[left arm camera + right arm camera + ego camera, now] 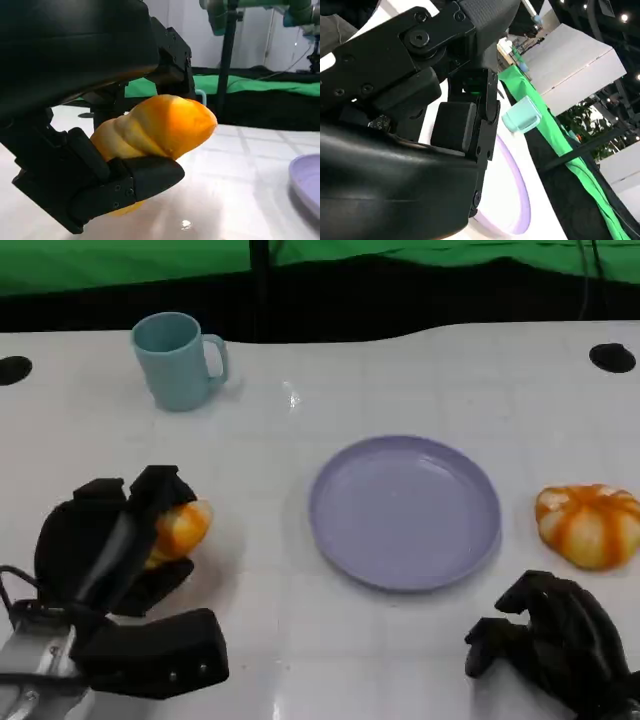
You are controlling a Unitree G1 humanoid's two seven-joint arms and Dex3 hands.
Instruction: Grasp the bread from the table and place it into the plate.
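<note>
Though unlabeled, bread [180,530] in left robot hand [115,550]

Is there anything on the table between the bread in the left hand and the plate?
Nothing visible. The left hand grips the bread, and only bare table lies between it and the plate.

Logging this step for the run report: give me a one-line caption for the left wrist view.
Left robot hand grips the orange bread just above the white table, purple plate nearby.
</note>
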